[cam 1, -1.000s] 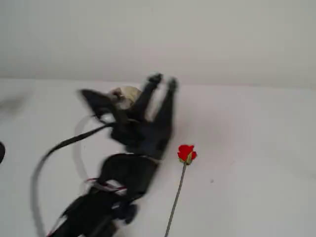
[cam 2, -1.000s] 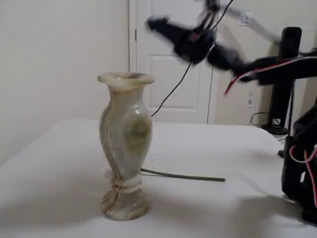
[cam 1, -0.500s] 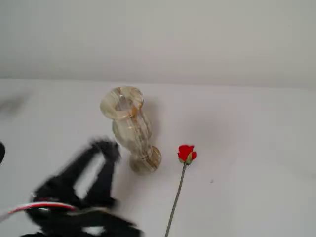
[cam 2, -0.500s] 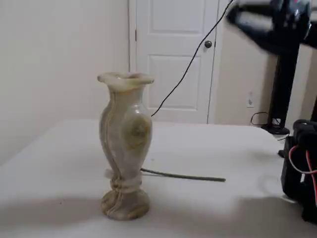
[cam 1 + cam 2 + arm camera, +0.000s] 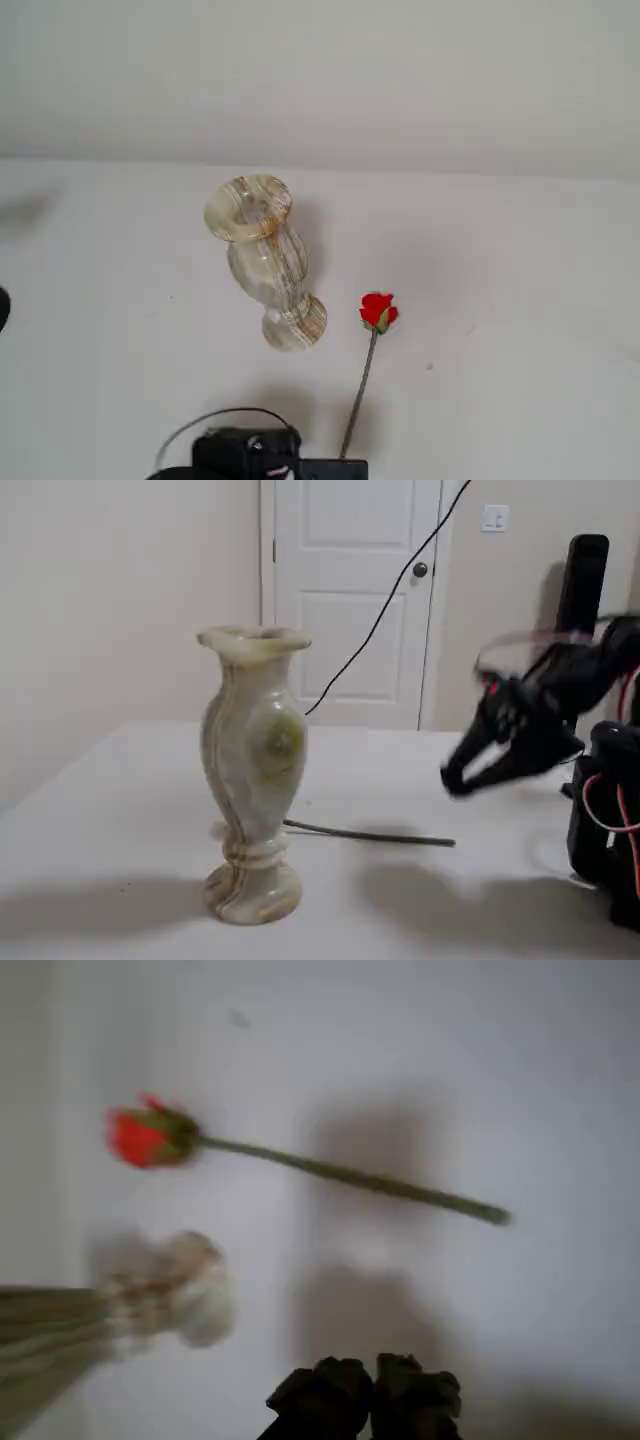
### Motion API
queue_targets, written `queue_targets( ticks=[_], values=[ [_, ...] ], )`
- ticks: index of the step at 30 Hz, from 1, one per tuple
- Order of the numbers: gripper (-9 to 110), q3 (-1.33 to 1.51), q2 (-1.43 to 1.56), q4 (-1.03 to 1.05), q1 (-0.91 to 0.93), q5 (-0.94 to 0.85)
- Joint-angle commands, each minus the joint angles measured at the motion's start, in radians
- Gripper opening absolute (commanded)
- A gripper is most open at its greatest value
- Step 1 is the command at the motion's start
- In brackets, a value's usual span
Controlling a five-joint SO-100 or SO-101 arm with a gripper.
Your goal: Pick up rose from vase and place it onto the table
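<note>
The rose (image 5: 378, 310) lies flat on the white table (image 5: 520, 330), just right of the vase's foot, with its stem running toward the arm at the bottom edge. The marbled vase (image 5: 262, 255) stands upright with nothing in its mouth. In the wrist view the rose (image 5: 140, 1138) lies across the table (image 5: 500, 1080), apart from my gripper (image 5: 372, 1392), which is shut and empty. The vase (image 5: 100, 1310) is at the lower left, blurred. In the other fixed view the vase (image 5: 250, 770) hides the bloom and only the stem (image 5: 370, 835) shows. My gripper (image 5: 460, 775) hovers above the stem's end.
The arm's base with red wires (image 5: 610, 830) stands at the table's right end. A black cable (image 5: 380, 590) hangs in front of a white door. A dark object (image 5: 3, 308) pokes in at the left edge. A wall runs behind the table.
</note>
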Motion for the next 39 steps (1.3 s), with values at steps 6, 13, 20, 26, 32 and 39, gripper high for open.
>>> queue_targets(
  ticks=[6, 13, 20, 26, 32, 39],
  values=[
    [0, 0.072, 0.011, -0.029, -0.061, -0.017],
    [0, 0.072, 0.011, -0.029, -0.051, -0.011],
    [0, 0.072, 0.011, -0.029, -0.051, -0.011],
    [0, 0.072, 0.011, -0.029, -0.051, -0.011],
    [0, 0.072, 0.011, -0.029, -0.051, -0.011],
    [0, 0.072, 0.011, -0.029, -0.051, -0.011]
  ],
)
